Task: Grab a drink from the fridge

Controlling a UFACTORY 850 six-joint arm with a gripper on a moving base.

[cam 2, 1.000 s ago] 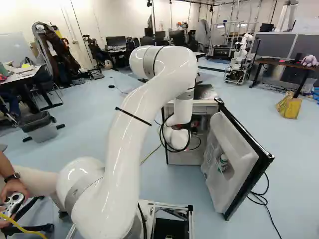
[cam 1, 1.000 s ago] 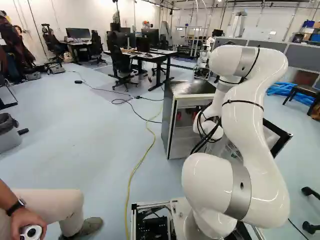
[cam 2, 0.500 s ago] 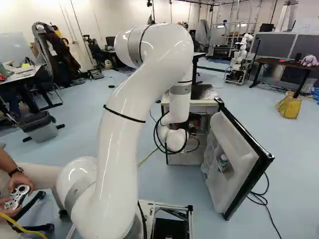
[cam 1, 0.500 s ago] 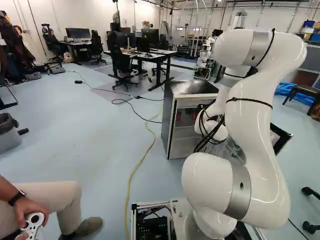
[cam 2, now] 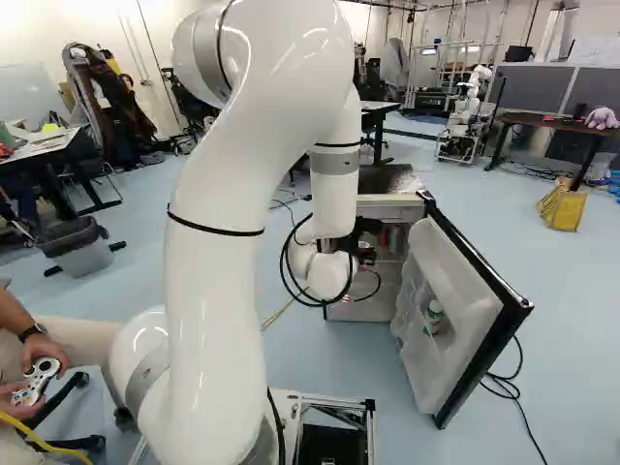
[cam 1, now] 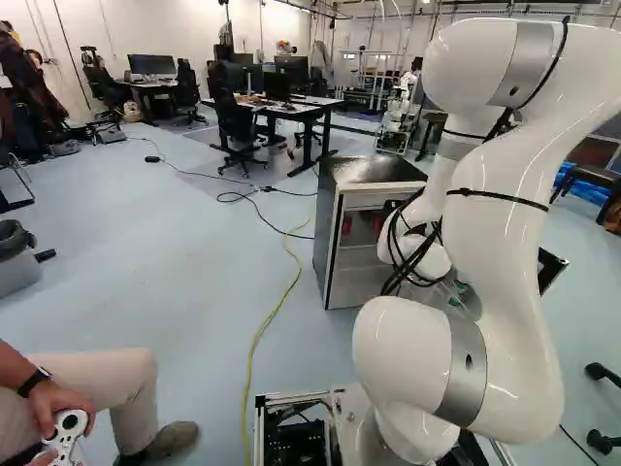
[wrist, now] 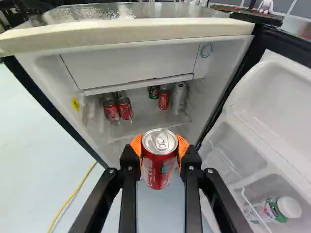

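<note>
Clearly, the claw (wrist: 159, 147) is closed around a red can (wrist: 158, 171), one orange pad on either side, and the can appears to be just outside the fridge (wrist: 131, 30). Slipping seems the main danger: smooth, curved metal, perhaps damp from the cold, could slide if the pads press lightly or the wrist turns sharply. Squeezing harder risks denting the thin wall. The open door (cam 2: 465, 300) stands close on one side, so a sideways swing could knock it or jar the bottle (wrist: 288, 208) in its rack. Moving forward again might bump the shelf or its cans (wrist: 125, 108). Those looped black cables (cam 2: 287, 274) on the arm (cam 2: 218, 242) could catch the door's edge.
</note>
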